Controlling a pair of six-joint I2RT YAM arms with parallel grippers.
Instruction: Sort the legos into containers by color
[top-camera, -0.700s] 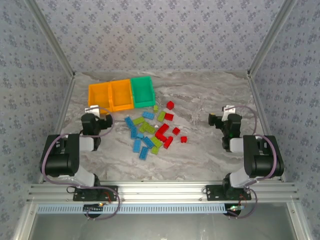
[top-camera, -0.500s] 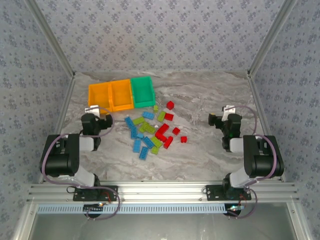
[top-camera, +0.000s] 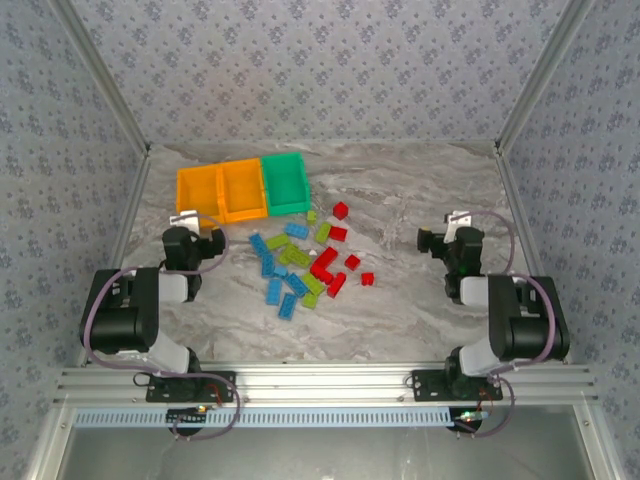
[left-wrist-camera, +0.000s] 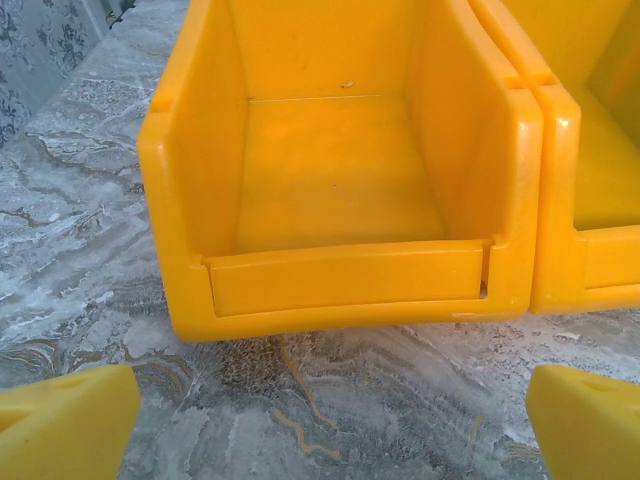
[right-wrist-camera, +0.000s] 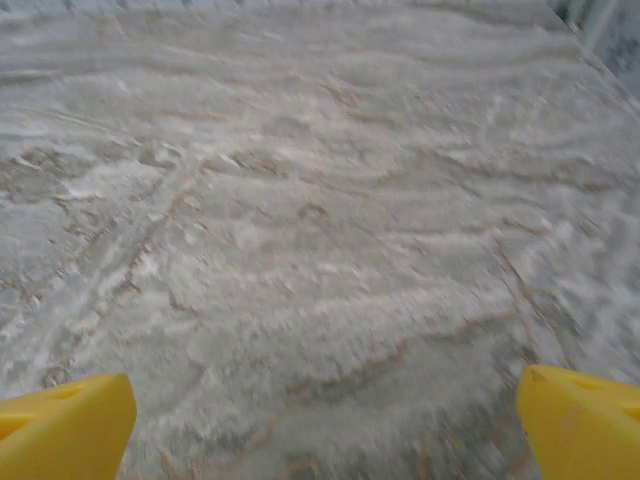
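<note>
As the left hand (top-camera: 203, 243) and the right hand (top-camera: 440, 240) stand wide and empty, sorting seems not yet begun; next, one must reach the small blue, green and red studded plastic bricks (top-camera: 300, 265) at the middle of the desk (top-camera: 400, 190).

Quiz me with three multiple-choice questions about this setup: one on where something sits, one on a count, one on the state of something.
1. Where on the table do the bins stand?
A) back right
B) back left
C) front middle, between the arms

2. How many of the bins are green?
A) one
B) two
C) three

3. What is the left claw doing?
A) shut on a red brick
B) clamped on a bin wall
C) open and empty

Answers:
1 B: the top view shows the row beyond the left arm, towards the back.
2 A: only the green bin at the row's right end has that colour.
3 C: its yellow fingers stand wide apart with just bare table between them.
</note>
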